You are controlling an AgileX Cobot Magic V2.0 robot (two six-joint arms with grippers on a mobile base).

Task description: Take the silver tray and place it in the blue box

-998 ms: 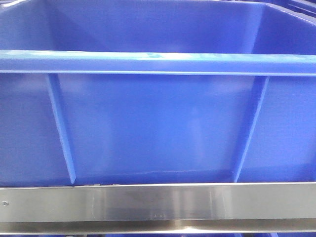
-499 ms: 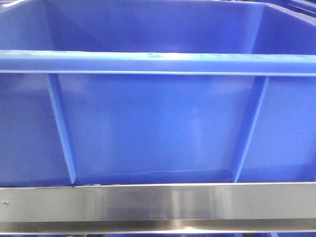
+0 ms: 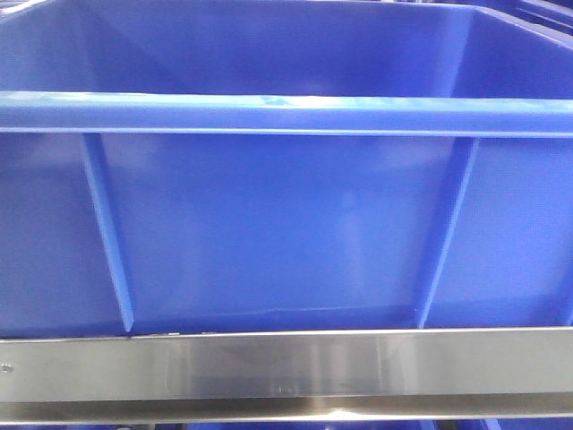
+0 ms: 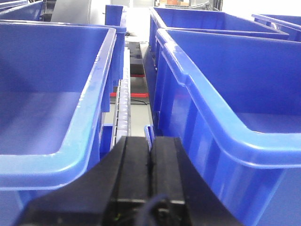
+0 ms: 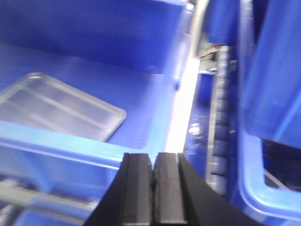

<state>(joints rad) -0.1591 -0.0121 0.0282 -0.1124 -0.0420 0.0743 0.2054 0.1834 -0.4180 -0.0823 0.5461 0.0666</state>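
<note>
Front view: the blue box (image 3: 286,224) filled the frame, thick rim above a steel rail (image 3: 286,365). Left wrist view: the left gripper (image 4: 150,160), pressed together and empty, sat over a narrow gap between two blue bins (image 4: 56,94). Right wrist view: the right gripper (image 5: 153,188), pressed together, hung over the near rim; the silver tray (image 5: 56,108) lay flat on the box floor.

Black left hand (image 4: 150,155), black right hand (image 5: 153,186)
</note>
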